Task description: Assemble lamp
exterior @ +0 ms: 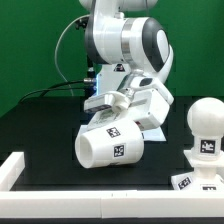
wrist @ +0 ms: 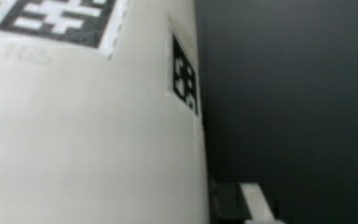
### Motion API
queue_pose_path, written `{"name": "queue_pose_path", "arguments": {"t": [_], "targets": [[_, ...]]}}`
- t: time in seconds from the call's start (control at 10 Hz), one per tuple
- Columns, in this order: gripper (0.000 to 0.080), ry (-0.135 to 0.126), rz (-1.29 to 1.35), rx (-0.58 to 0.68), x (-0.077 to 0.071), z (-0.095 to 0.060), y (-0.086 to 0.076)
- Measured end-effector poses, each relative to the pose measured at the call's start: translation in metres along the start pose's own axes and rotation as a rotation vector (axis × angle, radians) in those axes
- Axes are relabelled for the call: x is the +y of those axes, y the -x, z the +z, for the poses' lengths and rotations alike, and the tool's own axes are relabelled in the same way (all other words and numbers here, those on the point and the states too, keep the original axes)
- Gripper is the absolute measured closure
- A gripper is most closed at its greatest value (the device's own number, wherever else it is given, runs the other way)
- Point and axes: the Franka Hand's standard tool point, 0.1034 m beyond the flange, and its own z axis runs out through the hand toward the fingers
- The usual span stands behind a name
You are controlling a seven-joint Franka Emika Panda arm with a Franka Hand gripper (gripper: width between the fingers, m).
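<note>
The lamp shade [exterior: 108, 146], a large white tapered part with square tags, hangs tilted on its side just above the black table at the middle. My gripper [exterior: 120, 104] is shut on its upper end, with the fingers mostly hidden behind it. In the wrist view the shade [wrist: 78, 130] fills most of the picture, and one white finger [wrist: 256, 203] shows beside its wall. The round-headed bulb [exterior: 205, 120] stands upright on the flat square base [exterior: 196, 182] at the exterior view's right, apart from the shade.
A low white rail [exterior: 90, 194] runs along the table's front edge and turns up at the exterior view's left [exterior: 12, 168]. Black cables [exterior: 60, 88] hang behind the arm against the green backdrop.
</note>
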Motion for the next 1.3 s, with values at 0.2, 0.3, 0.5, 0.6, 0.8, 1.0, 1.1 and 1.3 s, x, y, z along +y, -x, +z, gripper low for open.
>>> {"name": "queue_pose_path", "arguments": {"t": [0.2,0.3,0.5,0.6,0.8,1.0,1.1,1.3], "targets": [[0.0758,0.005,-0.003,-0.007,0.0,0.0,0.0],[0.0751,0.003,-0.002,-0.008,-0.001,0.0,0.0],[0.057,0.0,-0.002,-0.009,-0.002,0.001,0.001],[0.057,-0.001,-0.002,-0.009,-0.003,0.001,0.002],[0.0234,-0.004,-0.001,-0.01,-0.004,0.001,0.002],[0.013,-0.006,-0.001,-0.011,-0.005,0.002,0.003],[0.0106,-0.007,-0.012,-0.01,-0.005,0.002,0.002],[0.0101,-0.006,-0.099,-0.007,0.006,-0.017,-0.008]]}}
